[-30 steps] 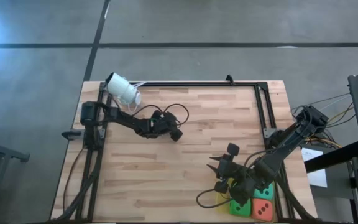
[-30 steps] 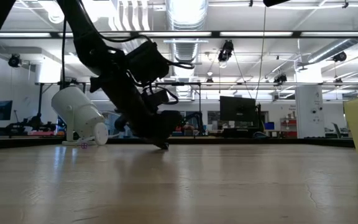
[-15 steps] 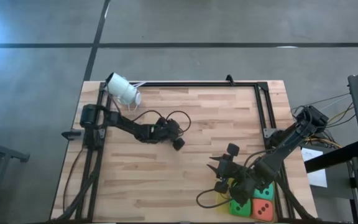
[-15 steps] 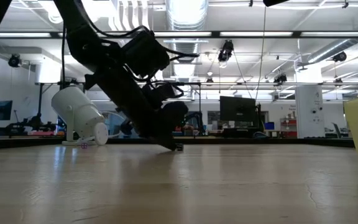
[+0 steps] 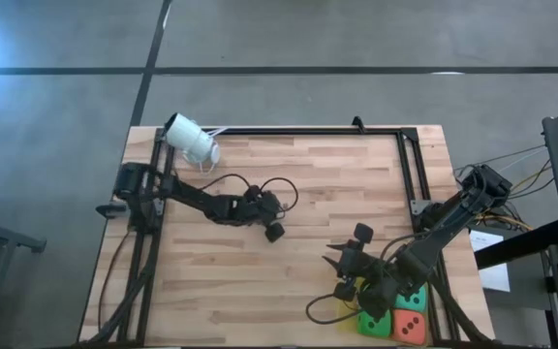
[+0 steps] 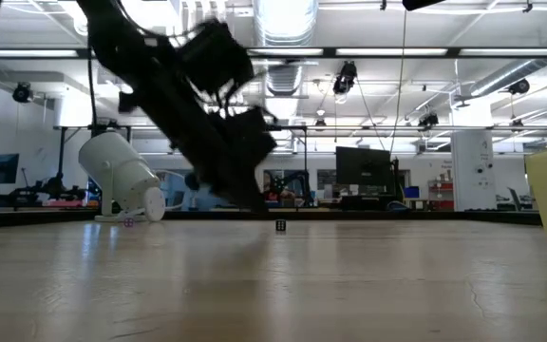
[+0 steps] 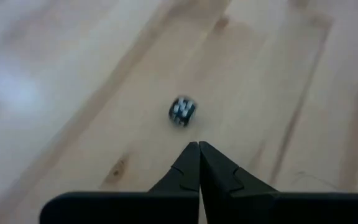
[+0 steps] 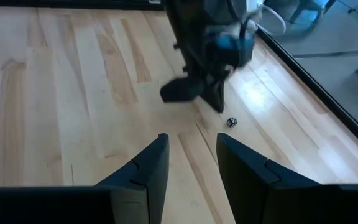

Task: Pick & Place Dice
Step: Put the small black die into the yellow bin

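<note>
High view shows three soft-looking cubes with dark pips, one bright green die (image 5: 373,323), one teal die (image 5: 414,300) and one orange-red die (image 5: 410,328), packed together at the near right corner of the pale wooden tabletop (image 5: 318,184). The right pincer (image 5: 355,262) hangs beside them, fingers partly apart and empty. The left pincer (image 5: 274,233), fingers pressed together and empty, sits over mid-tabletop. A tiny dark speckled cube (image 7: 183,111) lies just ahead of its tips. Half a second ago that pincer was lower and the little cube hidden behind it.
</note>
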